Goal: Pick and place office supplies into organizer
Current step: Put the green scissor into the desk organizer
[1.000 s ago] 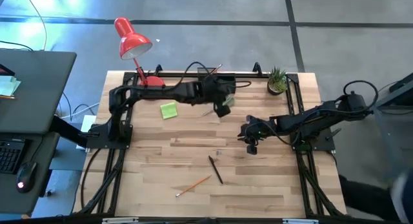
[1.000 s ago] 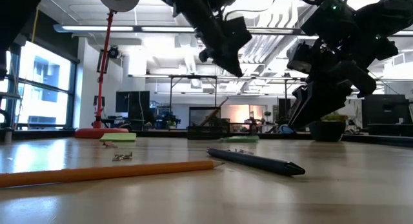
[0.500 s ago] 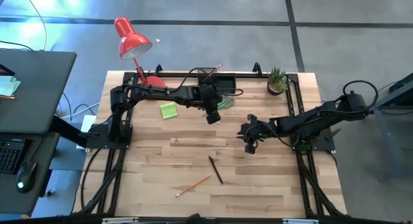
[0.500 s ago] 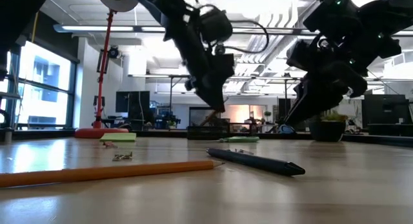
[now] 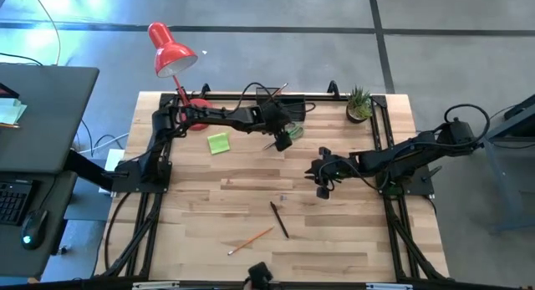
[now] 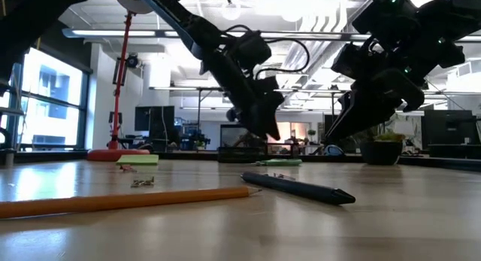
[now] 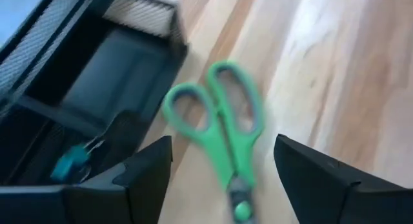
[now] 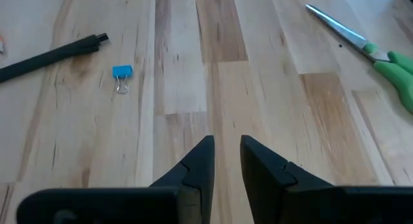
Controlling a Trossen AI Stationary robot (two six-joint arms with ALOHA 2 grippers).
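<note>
The green-handled scissors point(image 7: 222, 130) lie flat on the wood beside the black organizer point(image 7: 97, 75). My left gripper point(image 7: 222, 162) hovers open just above the scissors, one finger on either side of the handles, touching nothing. In the high view that left gripper point(image 5: 283, 140) is at the organizer's point(image 5: 280, 108) near edge. A lime sticky pad point(image 5: 218, 143), a dark pen point(image 5: 279, 220) and an orange pencil point(image 5: 249, 240) lie loose on the table. My right gripper point(image 8: 226, 161) hangs over bare wood mid-table, narrowly open and empty.
A blue binder clip point(image 8: 121, 73) lies near the pen. Another clip point(image 7: 68, 164) sits inside the organizer. A red desk lamp point(image 5: 171, 52) stands at the far left corner and a small potted plant point(image 5: 359, 104) at the far right. Bare wood spreads along the near edge.
My left gripper has come down toward the scissors beside the organizer, tipping a little, and its fingers have opened wide. My right arm has stayed in place. Nothing on the table has moved.
</note>
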